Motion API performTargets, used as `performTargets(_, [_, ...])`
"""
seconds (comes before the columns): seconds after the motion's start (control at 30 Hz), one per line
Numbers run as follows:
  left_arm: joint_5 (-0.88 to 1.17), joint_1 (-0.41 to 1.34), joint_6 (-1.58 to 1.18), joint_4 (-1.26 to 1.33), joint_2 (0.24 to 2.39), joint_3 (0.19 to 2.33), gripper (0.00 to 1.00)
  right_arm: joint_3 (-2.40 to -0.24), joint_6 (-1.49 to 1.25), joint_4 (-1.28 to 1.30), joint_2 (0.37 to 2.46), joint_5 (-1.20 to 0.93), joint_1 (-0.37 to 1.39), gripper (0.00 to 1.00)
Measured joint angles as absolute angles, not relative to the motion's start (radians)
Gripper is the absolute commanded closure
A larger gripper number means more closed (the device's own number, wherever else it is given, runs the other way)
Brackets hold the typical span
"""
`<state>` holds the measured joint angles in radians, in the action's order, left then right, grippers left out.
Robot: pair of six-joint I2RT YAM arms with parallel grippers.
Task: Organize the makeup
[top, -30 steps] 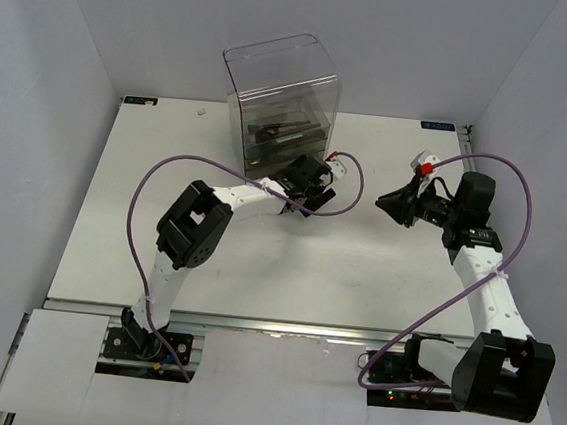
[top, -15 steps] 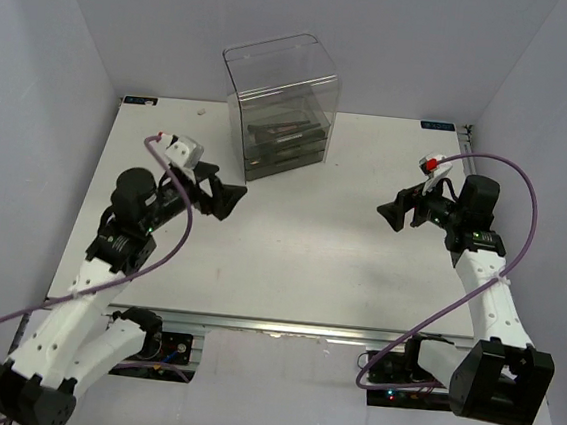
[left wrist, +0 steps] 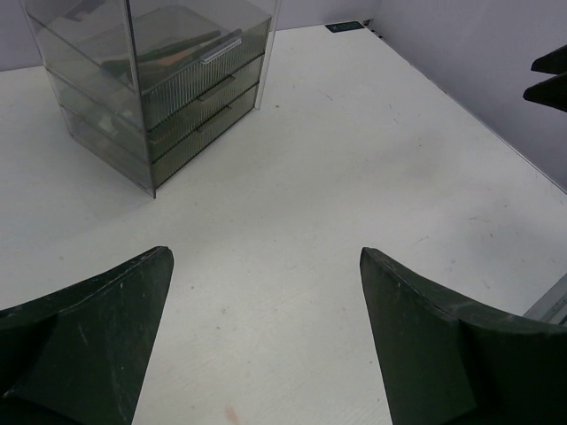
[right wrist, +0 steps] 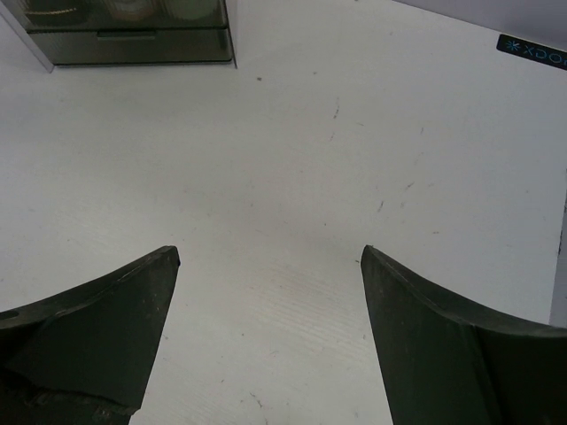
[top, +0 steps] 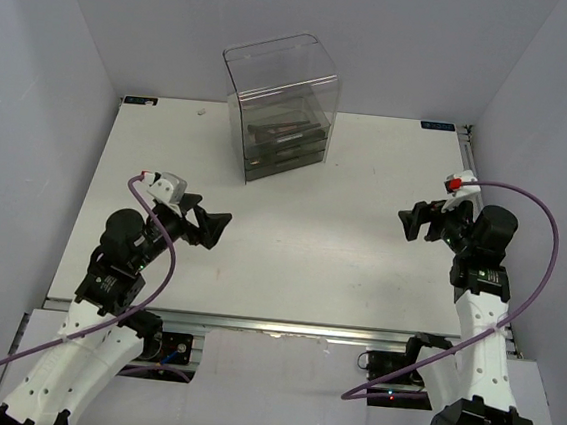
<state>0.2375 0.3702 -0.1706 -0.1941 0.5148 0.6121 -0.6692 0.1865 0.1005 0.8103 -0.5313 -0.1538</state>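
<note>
The makeup (top: 283, 132) lies inside the clear acrylic drawer box (top: 279, 102) at the back of the table, where it shows as dark and red shapes through the walls. Dark items (left wrist: 168, 49) sit in the top drawer in the left wrist view, and round pieces (right wrist: 133, 9) show behind a drawer front in the right wrist view. The drawers look pushed in. My left gripper (top: 217, 228) (left wrist: 264, 253) hangs open over bare table, well in front and left of the box. My right gripper (top: 410, 223) (right wrist: 270, 252) is open too, empty, at the right side.
White table (top: 309, 265) enclosed by grey walls on three sides. The right gripper's fingertips (left wrist: 549, 75) show at the upper right of the left wrist view. A small label (right wrist: 532, 50) is stuck near the table's far right corner.
My left arm has pulled back from the front of the drawer box to the near left. The right gripper has opened and drawn back toward the right.
</note>
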Motion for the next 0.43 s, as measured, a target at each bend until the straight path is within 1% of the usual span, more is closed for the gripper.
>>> performTargets(0.43, [0.227,0.370,-0.174,-0.195,0.521,0.612,0.02,-0.638,0.113,0.101,0.761,-0.564,-0.229,0.10])
